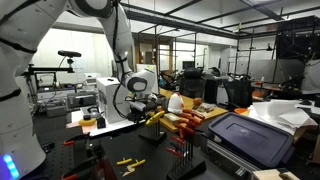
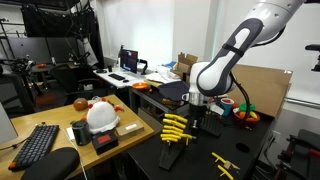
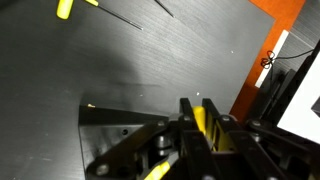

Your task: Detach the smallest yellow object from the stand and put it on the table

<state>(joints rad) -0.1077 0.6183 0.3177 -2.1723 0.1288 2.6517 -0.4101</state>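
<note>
One robot arm [image 2: 235, 50] with one gripper [image 2: 197, 112]. Two dark tool stands [image 2: 172, 140] on one black table [image 2: 195, 168]. The stands carry two kinds of handles — yellow handles [image 2: 175, 125] and red-orange handles [image 1: 188, 124] — too crowded to count. Two loose yellow tools [image 2: 222, 158] lie on the table. Several yellow pieces show in the wrist view. Two keyboards [image 2: 35, 145], one white helmet [image 2: 100, 116].

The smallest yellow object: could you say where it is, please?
In the wrist view, the smallest yellow object sits gripped in the end effector, low, right of centre, over a stand.
</note>
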